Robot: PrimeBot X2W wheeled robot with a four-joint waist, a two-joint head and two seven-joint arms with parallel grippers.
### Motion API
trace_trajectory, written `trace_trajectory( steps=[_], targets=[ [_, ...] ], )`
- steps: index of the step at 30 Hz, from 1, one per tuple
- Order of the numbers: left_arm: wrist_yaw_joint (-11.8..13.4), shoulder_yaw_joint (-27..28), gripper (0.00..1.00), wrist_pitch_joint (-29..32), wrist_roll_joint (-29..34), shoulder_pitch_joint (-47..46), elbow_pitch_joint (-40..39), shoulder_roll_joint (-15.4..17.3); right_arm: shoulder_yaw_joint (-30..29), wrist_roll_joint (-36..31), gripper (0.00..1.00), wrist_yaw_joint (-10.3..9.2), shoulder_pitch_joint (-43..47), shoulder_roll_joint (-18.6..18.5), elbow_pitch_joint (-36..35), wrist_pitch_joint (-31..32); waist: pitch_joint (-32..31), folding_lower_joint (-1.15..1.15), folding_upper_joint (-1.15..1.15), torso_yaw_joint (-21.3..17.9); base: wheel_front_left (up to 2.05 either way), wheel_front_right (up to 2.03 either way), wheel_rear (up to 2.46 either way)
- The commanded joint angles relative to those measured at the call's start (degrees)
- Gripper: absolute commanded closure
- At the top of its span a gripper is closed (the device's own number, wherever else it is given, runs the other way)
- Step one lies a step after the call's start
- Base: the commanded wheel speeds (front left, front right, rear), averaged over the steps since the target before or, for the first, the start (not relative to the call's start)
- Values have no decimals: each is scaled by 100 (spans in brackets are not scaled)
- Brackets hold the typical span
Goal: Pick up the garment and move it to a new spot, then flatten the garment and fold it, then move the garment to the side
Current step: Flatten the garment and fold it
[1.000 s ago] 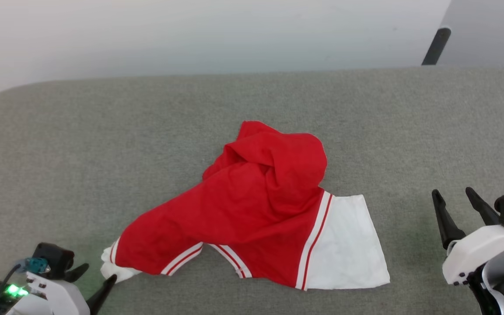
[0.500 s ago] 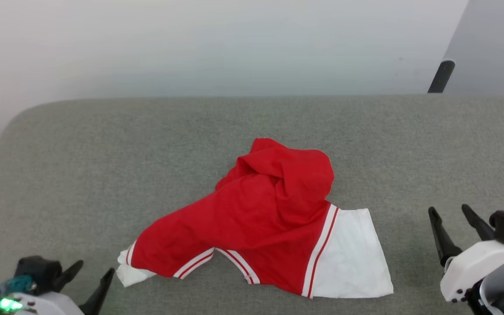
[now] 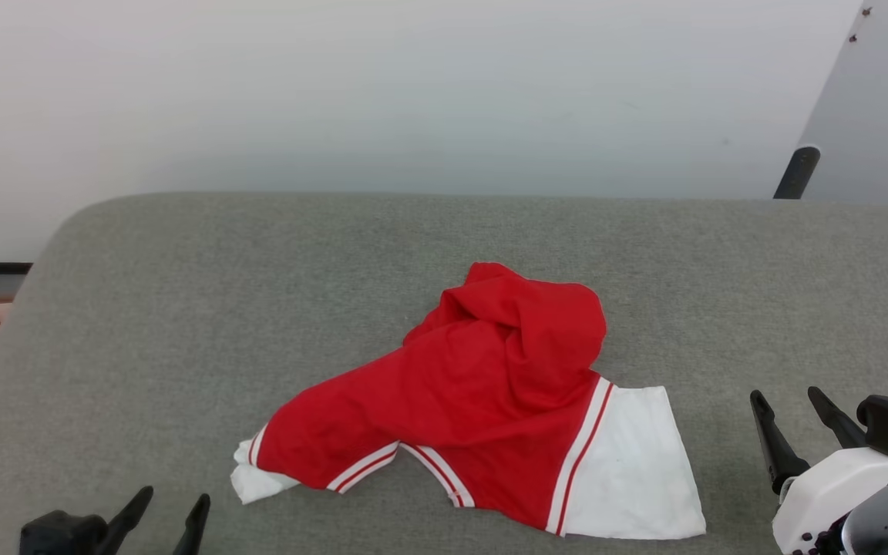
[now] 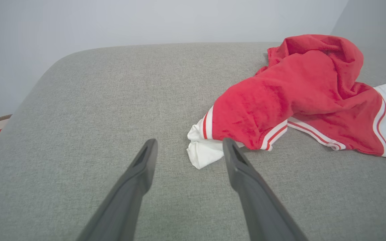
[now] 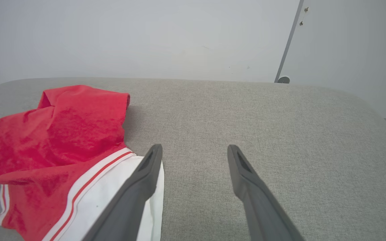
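Grey fabric-covered tabletop [image 3: 182, 308], rounded corners. On it: one garment [image 3: 490, 385], crumpled, red body bunched, white sleeve spread flat at the near right.

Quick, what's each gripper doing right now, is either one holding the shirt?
Left gripper: open, fingers spread, holding nothing, close to the garment.
Right gripper: open, fingers spread, holding nothing, beside the garment.

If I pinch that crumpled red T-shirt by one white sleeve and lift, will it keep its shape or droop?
Likely droops: the red soft-fabric T-shirt with white sleeves lies in loose, rumpled folds on the grey fabric surface, so it looks floppy. Probably light: the flat sleeve looks thin. Pushed, it would likely bunch, not slide, on that textured weave.
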Motion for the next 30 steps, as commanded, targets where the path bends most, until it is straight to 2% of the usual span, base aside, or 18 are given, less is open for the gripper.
trace_trajectory(
  steps=[1,9,19,30],
  targets=[
    [39,13,0,-42,-26,61,-3,-27,-14,12,0,-4,66,14,-28,18,-32,0,0,40,0,0,0],
    [-30,-26,0,-91,-46,53,-25,-61,-7,24,0,-4,120,42,-122,70,-9,0,0,100,0,0,0],
    [-447,-297,0,499,41,-577,253,166,90,50,0,-4,-171,-65,-335,131,554,0,0,-178,0,0,0],
    [-867,-635,0,994,159,-1387,1079,20,38,59,0,-4,-382,-131,-406,55,1186,0,0,-467,0,0,0]
  ],
)
